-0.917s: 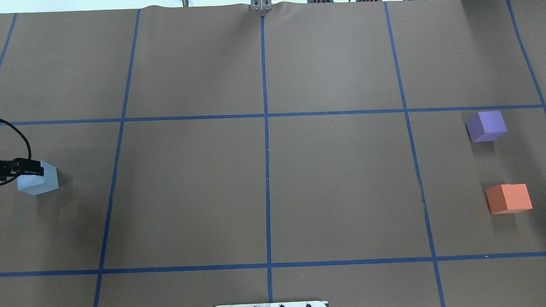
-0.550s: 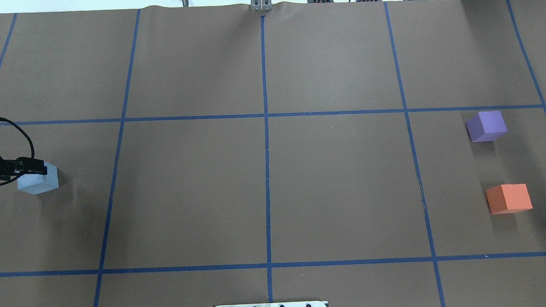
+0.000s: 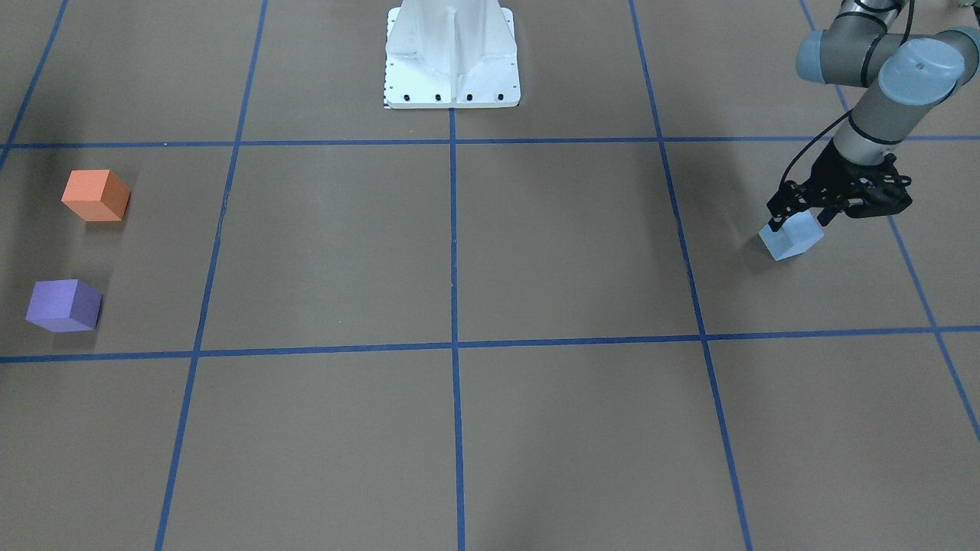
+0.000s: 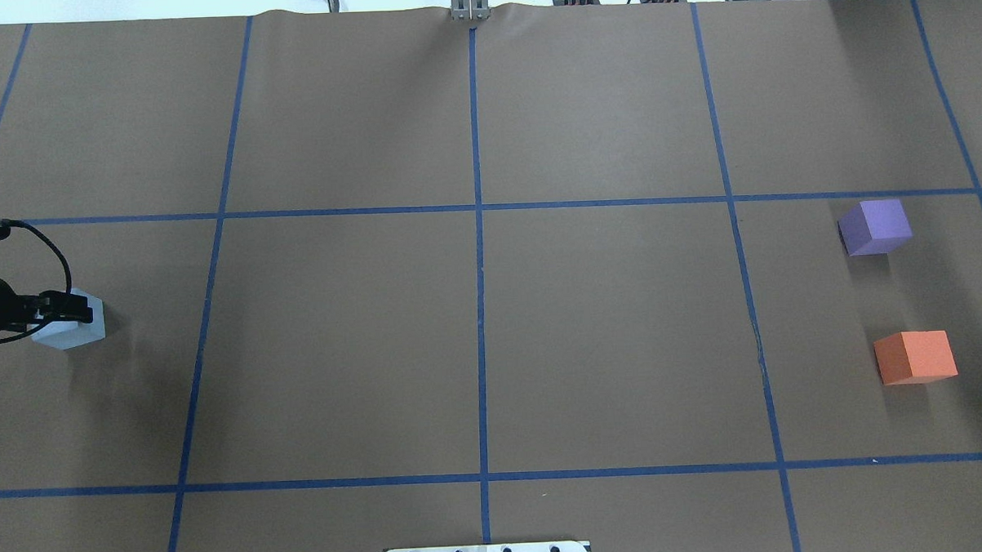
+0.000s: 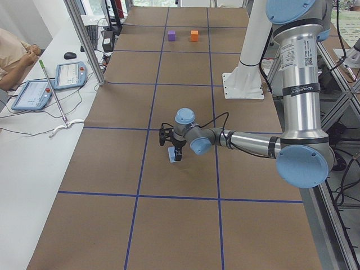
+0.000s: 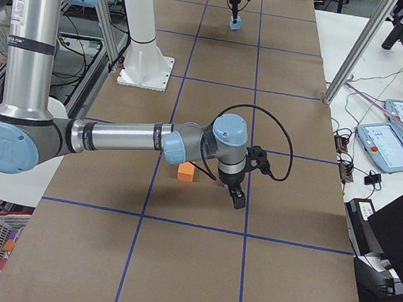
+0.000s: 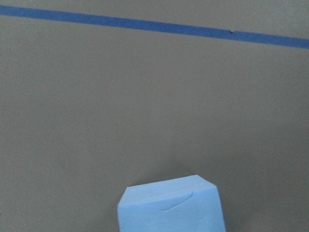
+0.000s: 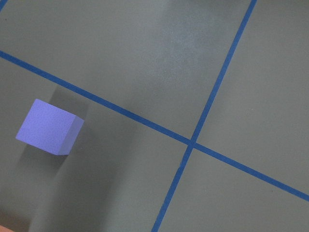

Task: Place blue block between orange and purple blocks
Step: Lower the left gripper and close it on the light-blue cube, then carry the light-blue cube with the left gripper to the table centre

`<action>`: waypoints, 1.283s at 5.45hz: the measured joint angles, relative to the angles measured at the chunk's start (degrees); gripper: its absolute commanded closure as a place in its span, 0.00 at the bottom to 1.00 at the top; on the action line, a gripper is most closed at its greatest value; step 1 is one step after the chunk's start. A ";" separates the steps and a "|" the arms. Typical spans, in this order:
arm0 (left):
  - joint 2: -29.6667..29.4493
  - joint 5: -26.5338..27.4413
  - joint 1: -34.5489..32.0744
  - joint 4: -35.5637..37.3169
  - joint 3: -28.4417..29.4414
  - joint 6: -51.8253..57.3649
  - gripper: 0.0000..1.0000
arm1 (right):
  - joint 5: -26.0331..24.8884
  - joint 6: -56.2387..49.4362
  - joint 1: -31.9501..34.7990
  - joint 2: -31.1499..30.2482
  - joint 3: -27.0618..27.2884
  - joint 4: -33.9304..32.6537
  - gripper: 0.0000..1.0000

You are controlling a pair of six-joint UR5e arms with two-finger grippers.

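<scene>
The light blue block (image 4: pixel 75 333) sits on the table at the far left; it also shows in the front view (image 3: pixel 793 239) and at the bottom of the left wrist view (image 7: pixel 171 208). My left gripper (image 4: pixel 63 311) is low over it, open, with fingers on either side of the block's top (image 3: pixel 798 216). The purple block (image 4: pixel 875 227) and the orange block (image 4: pixel 915 357) stand apart at the far right. My right gripper (image 6: pixel 238 199) shows only in the right side view, near the orange block (image 6: pixel 187 171); it is open. The right wrist view shows the purple block (image 8: pixel 48 126).
The white robot base (image 3: pixel 452 53) stands at the robot's edge of the table. Blue tape lines (image 4: pixel 481 309) divide the brown table into squares. Tablets (image 5: pixel 67 74) lie on a side bench beyond the table's far edge.
My left gripper has come down closer around the blue block. The block and the other two blocks have not moved.
</scene>
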 measured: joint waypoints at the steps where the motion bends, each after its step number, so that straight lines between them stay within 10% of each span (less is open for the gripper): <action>1: -0.15 0.51 0.81 0.04 0.37 0.07 0.03 | 0.00 0.00 0.01 0.00 -0.05 0.00 0.00; 3: -0.58 2.09 1.68 0.06 1.23 0.34 0.35 | 0.00 0.00 0.04 0.00 -0.15 0.00 0.00; 4: -0.74 3.18 1.76 0.00 1.30 0.57 0.86 | 0.03 0.00 0.04 -0.03 -0.17 0.00 0.00; 7: -2.27 4.64 1.79 -0.16 -1.47 5.03 1.00 | 0.24 0.00 0.04 -0.17 -0.16 0.25 0.00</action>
